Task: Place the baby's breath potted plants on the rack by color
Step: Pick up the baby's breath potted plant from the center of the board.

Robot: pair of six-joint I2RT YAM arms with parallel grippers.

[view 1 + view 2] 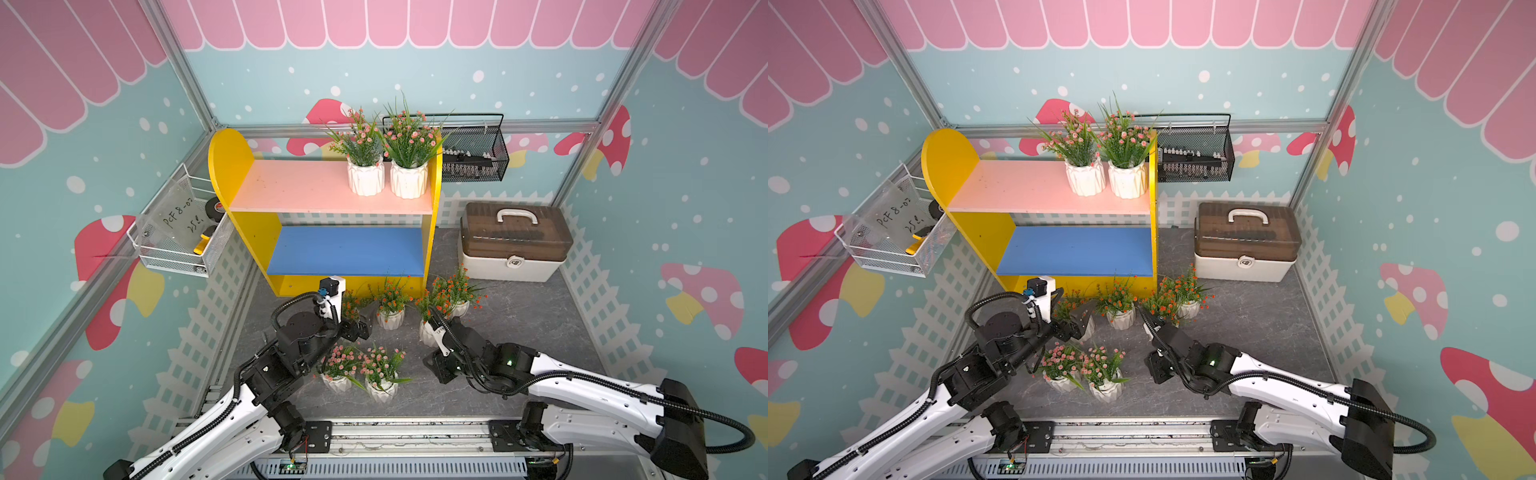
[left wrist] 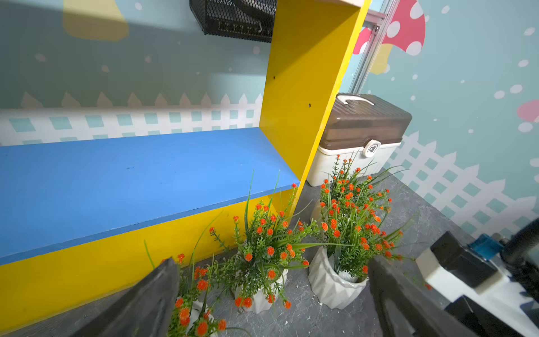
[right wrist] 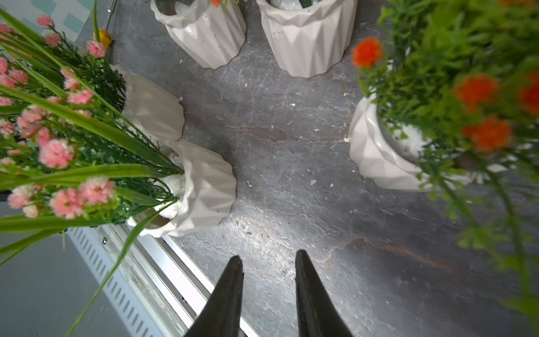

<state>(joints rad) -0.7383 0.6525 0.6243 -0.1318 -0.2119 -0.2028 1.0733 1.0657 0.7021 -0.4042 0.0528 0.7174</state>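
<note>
- Baby's breath potted plants (image 1: 409, 178): one pink pair (image 1: 365, 176) up on the rack's (image 1: 230, 166) pink board (image 1: 299, 187), another pink pair (image 1: 382, 388) plus four orange ones (image 1: 391, 318) down on the worktop (image 1: 519, 332) (out front).
- Left hand (image 2: 272, 262) gapes wide beside the orange ones.
- Right hand (image 3: 268, 256) barely parted, empty.

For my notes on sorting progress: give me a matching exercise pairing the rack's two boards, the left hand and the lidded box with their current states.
Column one:
1 pink upper board
2 blue lower board
3 left hand
4 lidded box

Column two:
A wide open, holding nothing
B carries two pink-blossom plants
C lid closed
D no pots on it

Pairs: 1-B, 2-D, 3-A, 4-C
</note>
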